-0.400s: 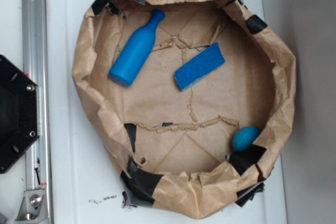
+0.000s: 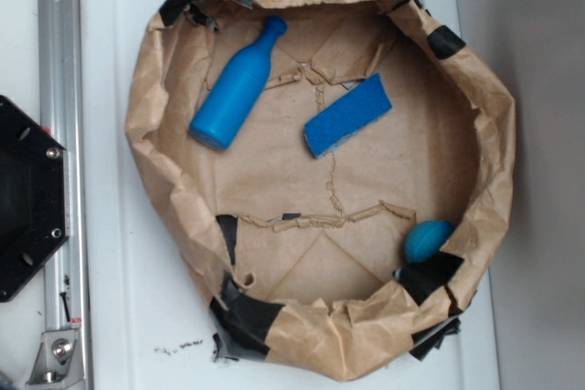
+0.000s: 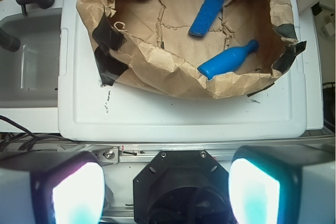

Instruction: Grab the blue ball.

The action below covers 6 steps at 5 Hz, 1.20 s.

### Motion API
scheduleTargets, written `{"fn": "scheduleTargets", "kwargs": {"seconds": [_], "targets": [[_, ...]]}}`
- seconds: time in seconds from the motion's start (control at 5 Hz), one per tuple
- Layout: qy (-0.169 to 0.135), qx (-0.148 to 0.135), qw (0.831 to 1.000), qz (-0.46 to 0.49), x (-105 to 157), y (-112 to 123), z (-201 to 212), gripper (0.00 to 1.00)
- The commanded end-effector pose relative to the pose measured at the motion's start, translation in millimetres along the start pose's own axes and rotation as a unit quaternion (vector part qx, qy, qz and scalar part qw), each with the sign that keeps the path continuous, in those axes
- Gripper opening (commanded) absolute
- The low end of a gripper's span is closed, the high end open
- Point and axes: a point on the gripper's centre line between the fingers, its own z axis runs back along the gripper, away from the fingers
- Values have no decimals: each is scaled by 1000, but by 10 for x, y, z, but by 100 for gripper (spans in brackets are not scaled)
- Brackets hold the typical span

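Where paper rim (image 2: 475, 253) crowds: blue ball (image 2: 428, 240).

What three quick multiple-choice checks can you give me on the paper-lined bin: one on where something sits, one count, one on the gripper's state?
1. Where does the small teal-blue ball lie?
A. tucked against the crumpled brown paper wall
B. beside the blue bottle-shaped toy
C. on the white lid

2. How many blue things are in the bin?
A. two
B. three
C. four

3. How is the gripper?
A. shut on the ball
B. open, holding nothing
C. shut on the flat rectangular blue sponge

Key: 1 A, the ball touches the wall near black tape; 2 B, bottle, sponge, ball; 3 B, its fingers stand wide apart, outside the bin.
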Motion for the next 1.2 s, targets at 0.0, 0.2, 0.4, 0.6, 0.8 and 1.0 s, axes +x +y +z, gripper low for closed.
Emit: {"fn": "scheduleTargets", "kwargs": {"seconds": [0.0,0.2,0.4,0.6,0.8,1.0], "targets": [[-107,-111,988,-7,1052,401,-923,100],[-153,-96,981,-71,1580,407,-1210,100],[-177,-105,969,-140,1850,193,-1311,100],[-167,-88,953,-238,1855,-187,-1587,100],[-154,-73,942,-289,1789,-481,-1768,100],[-179,-78,931,-307,1911,-679,-1724,100]]}}
